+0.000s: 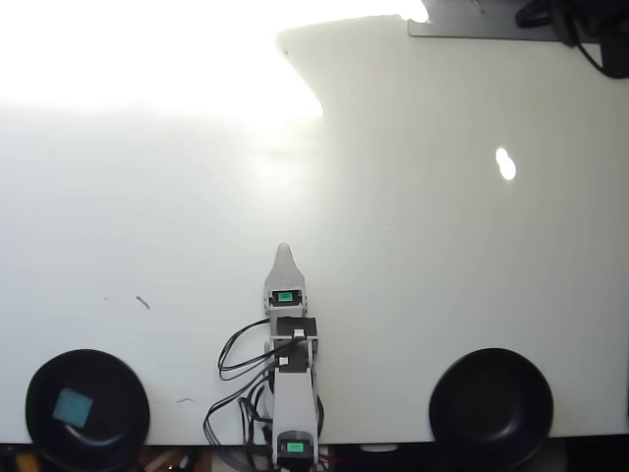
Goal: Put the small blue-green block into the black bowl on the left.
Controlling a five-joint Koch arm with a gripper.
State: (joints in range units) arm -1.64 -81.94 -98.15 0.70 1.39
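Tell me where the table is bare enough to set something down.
Free: the wide white table ahead of the pincer, plus the strips between the arm and each bowl. Crowded: the near edge, with the black bowl holding the small blue-green block, cables and second bowl.

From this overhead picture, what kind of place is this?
Probably a hobby or home robotics bench: a plain white table, a small arm with loose cables, and two black bowls, one holding a teal block.
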